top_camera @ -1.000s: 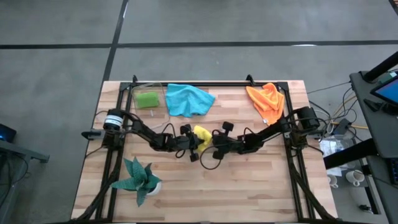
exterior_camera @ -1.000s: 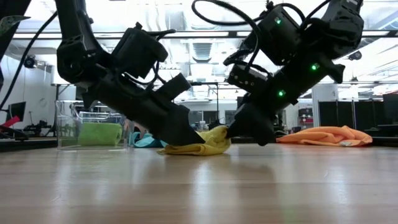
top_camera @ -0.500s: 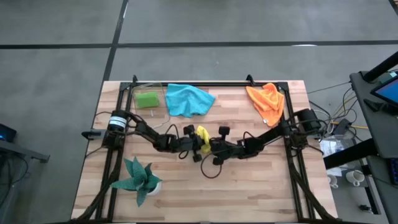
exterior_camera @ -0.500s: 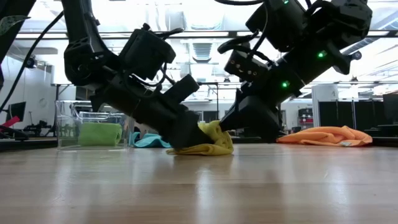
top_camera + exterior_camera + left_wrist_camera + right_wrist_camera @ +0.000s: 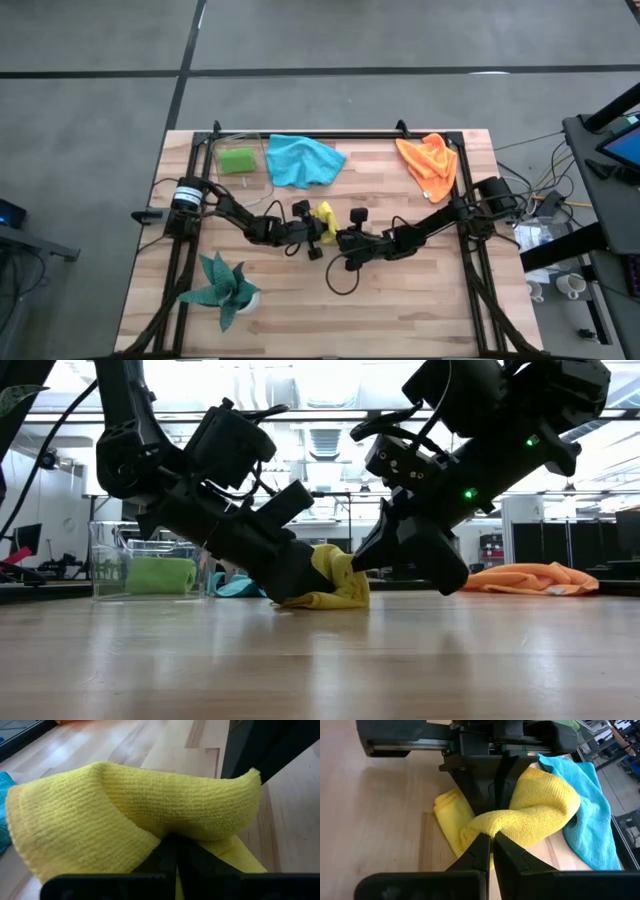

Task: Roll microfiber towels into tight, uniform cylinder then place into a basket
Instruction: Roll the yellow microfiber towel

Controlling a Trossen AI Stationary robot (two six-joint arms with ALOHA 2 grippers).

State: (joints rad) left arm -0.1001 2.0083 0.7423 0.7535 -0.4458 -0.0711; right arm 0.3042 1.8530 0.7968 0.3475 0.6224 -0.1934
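High view shows both tools meeting mid-counter [image 5: 400, 300]: the left tool [image 5: 318, 226] and right tool [image 5: 340, 238] each pinch shut on the yellow towel [image 5: 325, 213], bunched rather than rolled. If they pull apart unevenly, a corner may slip free and the roll turn loose and lopsided.

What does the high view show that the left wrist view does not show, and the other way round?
Only the high view shows the lime green towel inside the clear basket, the whole orange towel, the plant and both arms. Only the left wrist view shows, up close, the left gripper shut on a fold of the yellow towel. Both views show the yellow towel, the blue towel and the wooden table.
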